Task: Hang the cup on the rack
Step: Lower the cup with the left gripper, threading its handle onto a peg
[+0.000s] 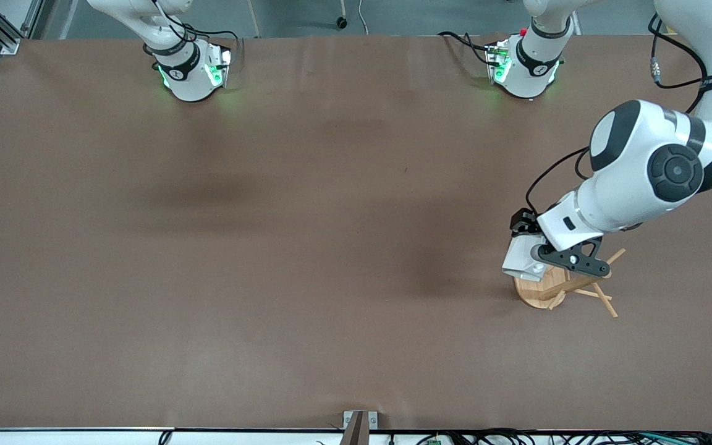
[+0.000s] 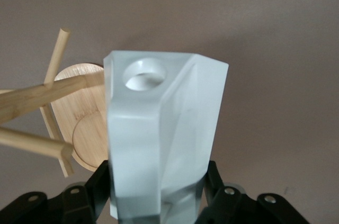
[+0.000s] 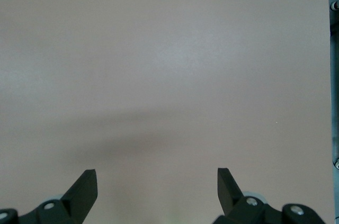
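The rack (image 1: pixel 544 290) stands on the brown worktop (image 1: pixel 269 247) toward the left arm's end, its oval bamboo base partly covered in the front view by what hangs above it, its thin pegs splaying out from the central post. Over that base hovers the left pincer (image 1: pixel 532 262), clamped on the cup (image 1: pixel 524 258), which it holds tilted in the air. In the left wrist view the cup (image 2: pixel 161 139) sits pinched between the black fingers (image 2: pixel 92 189), its handle hole turned away from the wrist, with the rack's pegs (image 2: pixel 37 99) just beside it but none inside the hole.

The main risk, as I judge it, is misalignment: the hole is small and the pegs are thin and angled, so a slightly off approach would push a peg against the handle's face, tipping or sliding the light rack. Letting go before a peg is truly threaded would drop the cup onto the base.

The right arm waits near its own base; the right pincer (image 3: pixel 157 192) hangs wide open over bare worktop
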You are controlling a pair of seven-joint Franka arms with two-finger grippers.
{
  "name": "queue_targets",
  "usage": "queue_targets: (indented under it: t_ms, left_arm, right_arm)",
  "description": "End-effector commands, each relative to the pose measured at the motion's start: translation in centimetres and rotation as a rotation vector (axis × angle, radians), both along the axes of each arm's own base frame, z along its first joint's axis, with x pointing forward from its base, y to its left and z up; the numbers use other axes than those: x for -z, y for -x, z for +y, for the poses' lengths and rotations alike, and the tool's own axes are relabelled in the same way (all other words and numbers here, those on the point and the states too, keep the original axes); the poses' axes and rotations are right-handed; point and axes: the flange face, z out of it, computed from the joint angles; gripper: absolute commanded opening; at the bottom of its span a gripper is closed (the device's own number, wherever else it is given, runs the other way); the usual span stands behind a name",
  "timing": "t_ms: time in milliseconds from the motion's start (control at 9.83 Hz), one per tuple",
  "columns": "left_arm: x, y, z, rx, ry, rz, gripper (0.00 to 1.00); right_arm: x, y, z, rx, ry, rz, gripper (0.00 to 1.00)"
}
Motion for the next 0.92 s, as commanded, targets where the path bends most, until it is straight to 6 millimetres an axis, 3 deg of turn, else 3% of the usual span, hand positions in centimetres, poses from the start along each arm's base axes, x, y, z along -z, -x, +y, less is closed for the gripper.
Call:
queue_targets:
  t_ms: [0, 610, 814]
  left_arm:
    - [1.7, -0.5, 0.6, 0.022, -0.007, 0.009, 0.27]
    - [1.4, 0.0, 1.6, 0.013, -0.028, 0.039, 0.26]
    - [1.5, -0.1, 2.9, 0.026, -0.026, 0.041, 0.26]
  right_arm:
    - [0.2, 0.7, 0.0, 0.016, 0.010, -0.015, 1.00]
    - [0.3, 0.2, 0.5, 0.004, 0.013, -0.031, 1.00]
    - [0.3, 0.2, 0.5, 0.004, 0.013, -0.029, 1.00]
